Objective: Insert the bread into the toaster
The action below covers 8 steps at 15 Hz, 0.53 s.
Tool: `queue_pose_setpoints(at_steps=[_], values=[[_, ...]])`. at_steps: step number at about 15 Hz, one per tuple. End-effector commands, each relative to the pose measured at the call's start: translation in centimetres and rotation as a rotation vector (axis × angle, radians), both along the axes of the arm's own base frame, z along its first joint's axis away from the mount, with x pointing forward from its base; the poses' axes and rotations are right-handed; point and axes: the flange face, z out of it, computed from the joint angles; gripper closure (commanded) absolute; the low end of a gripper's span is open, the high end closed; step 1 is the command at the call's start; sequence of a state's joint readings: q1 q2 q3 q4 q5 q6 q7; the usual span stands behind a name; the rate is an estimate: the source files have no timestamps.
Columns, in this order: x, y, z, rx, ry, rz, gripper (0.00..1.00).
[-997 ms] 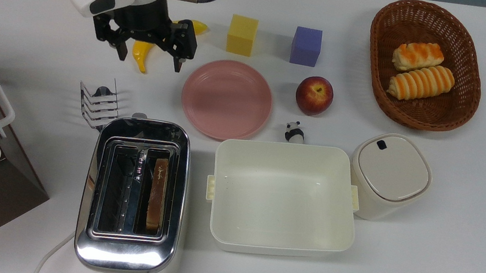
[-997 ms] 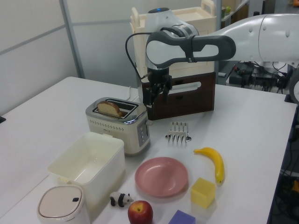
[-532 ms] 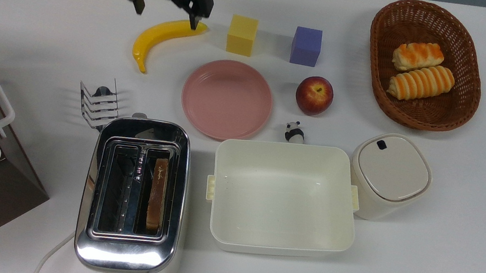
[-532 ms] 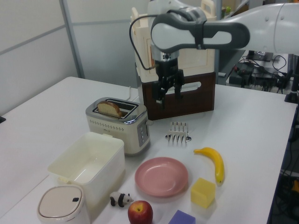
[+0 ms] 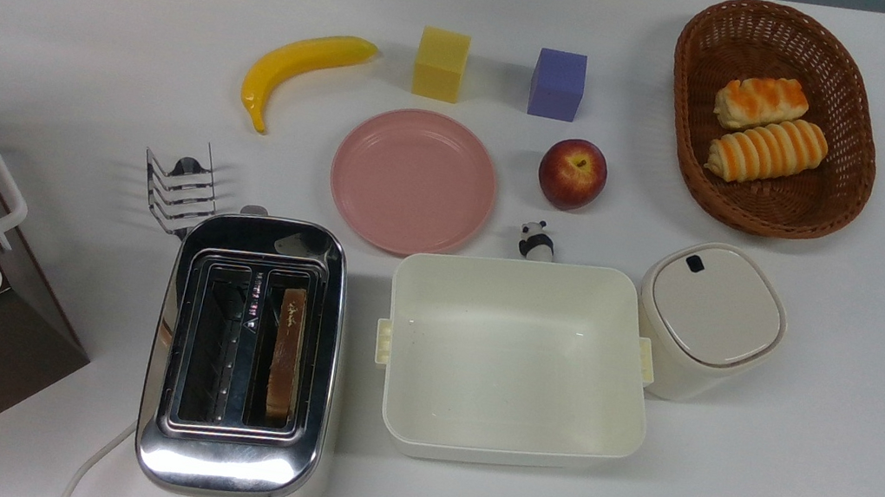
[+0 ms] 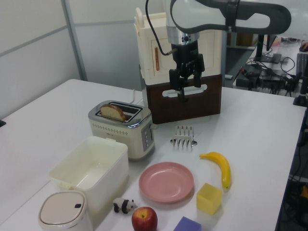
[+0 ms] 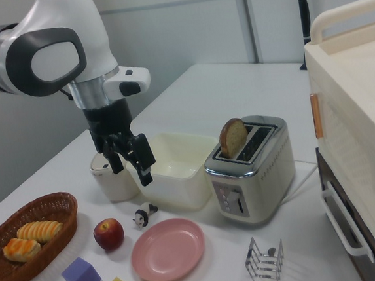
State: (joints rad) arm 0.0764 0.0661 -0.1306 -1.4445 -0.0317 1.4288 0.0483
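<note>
Bread stands on edge in one slot of the toaster, the slot on the top view's right; the other slot is dark and holds nothing. In the right view the slice sticks up well above the chrome top, rounded crust uppermost. Toaster sits on the white worktop, just beside the cream tub on the top view's right; a white cord leaves its near corner. Claw hangs in the air, well apart from the toaster, fingers spread and nothing between them; in the right view it points downward in front of the tub. Its height above the worktop is hard to judge, probably well clear. Wire rack stands just behind the toaster in the top view. Banana, pink plate, apple and panda figure lie apart from one another. Yellow block and purple block sit near each other. Basket holds two rolls. Lidded white bin touches the tub's side.
</note>
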Motion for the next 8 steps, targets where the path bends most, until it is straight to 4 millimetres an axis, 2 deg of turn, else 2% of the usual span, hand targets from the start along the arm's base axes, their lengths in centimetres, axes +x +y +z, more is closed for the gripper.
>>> queue_pose_setpoints(at_steps=[1, 4, 8], values=[[-0.7, 0.0, -0.4, -0.026, -0.002, 0.002, 0.00], [0.2, 0.1, -0.8, -0.064, -0.062, 0.017, 0.00], [0.3, 0.1, -0.9, -0.064, -0.065, 0.022, 0.00]])
